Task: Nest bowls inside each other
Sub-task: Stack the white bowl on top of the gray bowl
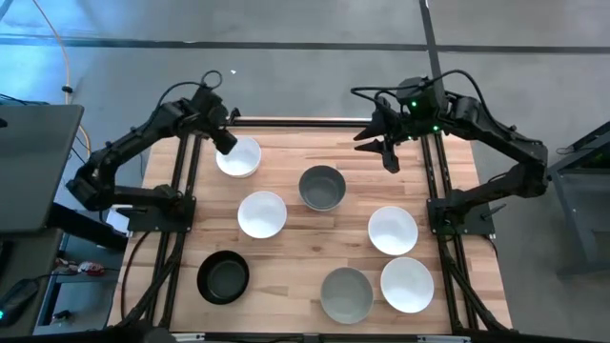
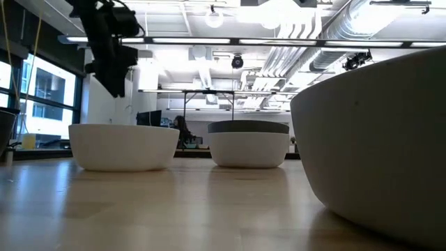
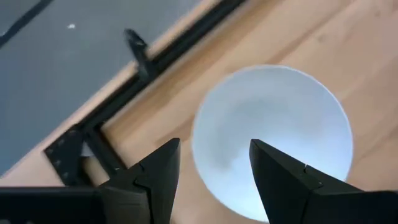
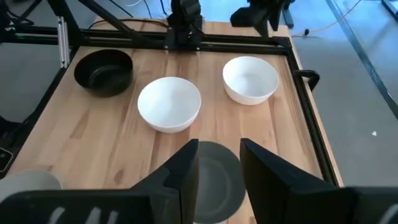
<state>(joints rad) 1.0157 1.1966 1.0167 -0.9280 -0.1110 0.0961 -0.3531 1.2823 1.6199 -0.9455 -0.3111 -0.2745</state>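
Bowls (image 1: 323, 187) separate except a grey one nested in a white one; left claw (image 1: 226, 143) open over white bowl (image 1: 239, 158).

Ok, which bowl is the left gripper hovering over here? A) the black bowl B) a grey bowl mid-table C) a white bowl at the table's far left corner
C: the left gripper, fingers open, hangs over the white bowl by the far left corner, empty.

eight bowls spread out on the table (image 1: 286, 276), two nested, three along the left side, the nested two mid-back, three clustered front right, left gripper (image 1: 227, 143) over the back-left bowl (image 1: 240, 158)
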